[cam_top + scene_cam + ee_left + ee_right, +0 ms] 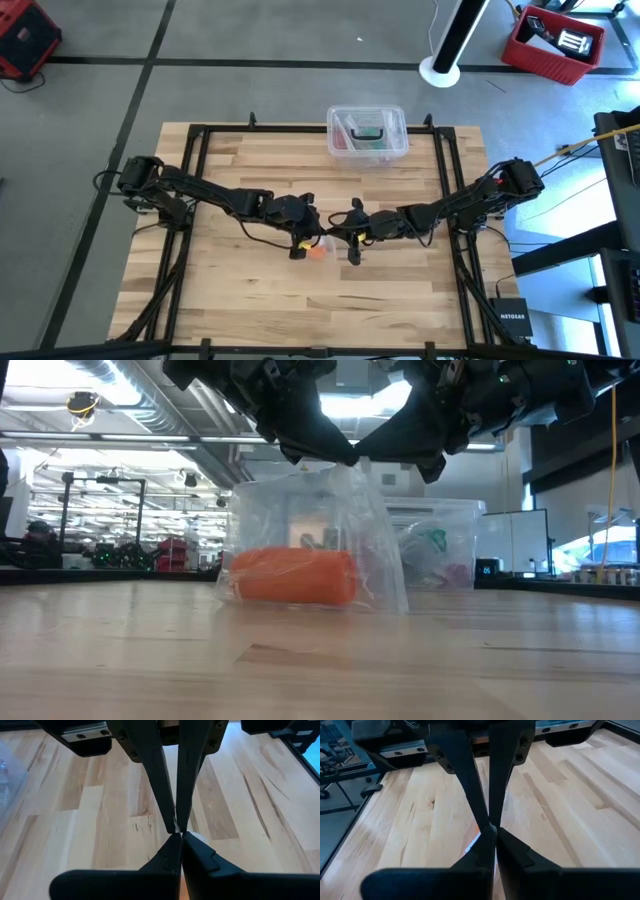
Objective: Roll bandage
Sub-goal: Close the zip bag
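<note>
Bandage in a clear bag, both grippers pinching the bag from above

Bandage (296, 575) lies already rolled, as a short orange cylinder on the wooden table (320, 660), inside a clear plastic bag (372, 535). Its long axis is level with the table and, in the low view, runs across the picture. It sits directly below the two tools, a little to the side of the left gripper (345, 457).

The left gripper has its fingers pressed together, and in its wrist view a thin edge of clear film shows between the tips. The right gripper (362, 456) is also closed; it appears to pinch the same top of the bag, though what it holds is less clear. The two grippers meet tip to tip above the bag, touching or almost touching.

Both arms are equally near, and neither touches the roll itself. I judge that the next move depends on this: the roll hangs under the pinch point, so lifting or opening the bag would act on the film, not on the fabric. The clear plastic box (367, 133) stands well apart, beyond the grippers.
</note>
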Robot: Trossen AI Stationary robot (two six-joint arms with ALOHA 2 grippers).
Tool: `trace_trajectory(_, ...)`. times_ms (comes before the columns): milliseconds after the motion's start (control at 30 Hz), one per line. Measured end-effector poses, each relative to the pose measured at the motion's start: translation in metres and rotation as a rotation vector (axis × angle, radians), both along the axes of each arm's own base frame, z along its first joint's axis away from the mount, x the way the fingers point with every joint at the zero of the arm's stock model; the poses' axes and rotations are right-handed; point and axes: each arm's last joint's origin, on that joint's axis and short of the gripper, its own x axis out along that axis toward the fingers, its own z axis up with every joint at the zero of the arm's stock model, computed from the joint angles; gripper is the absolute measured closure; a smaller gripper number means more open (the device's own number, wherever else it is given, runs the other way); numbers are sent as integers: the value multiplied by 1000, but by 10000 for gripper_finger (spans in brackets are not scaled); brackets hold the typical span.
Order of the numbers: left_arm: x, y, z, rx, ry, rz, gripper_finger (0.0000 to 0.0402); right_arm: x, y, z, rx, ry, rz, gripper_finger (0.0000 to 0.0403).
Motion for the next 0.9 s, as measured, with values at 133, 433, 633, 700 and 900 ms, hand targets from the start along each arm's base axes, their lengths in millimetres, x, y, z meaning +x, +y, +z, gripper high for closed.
trace_trajectory(133,0,0,0,5,2,3,401,1,0,-4,0,10,-1,378)
trace_trajectory(433,0,0,-1,7,-3,5,401,5,3,-20,50,65,8,349)
trace_trajectory(633,2,1,6,21,-48,11,401,5,4,-23,103,82,36,324)
trace_trajectory(700,2,1,6,24,-54,7,401,5,4,-27,106,104,30,322)
trace_trajectory(900,0,1,6,25,-36,5,401,1,5,-13,142,72,93,326)
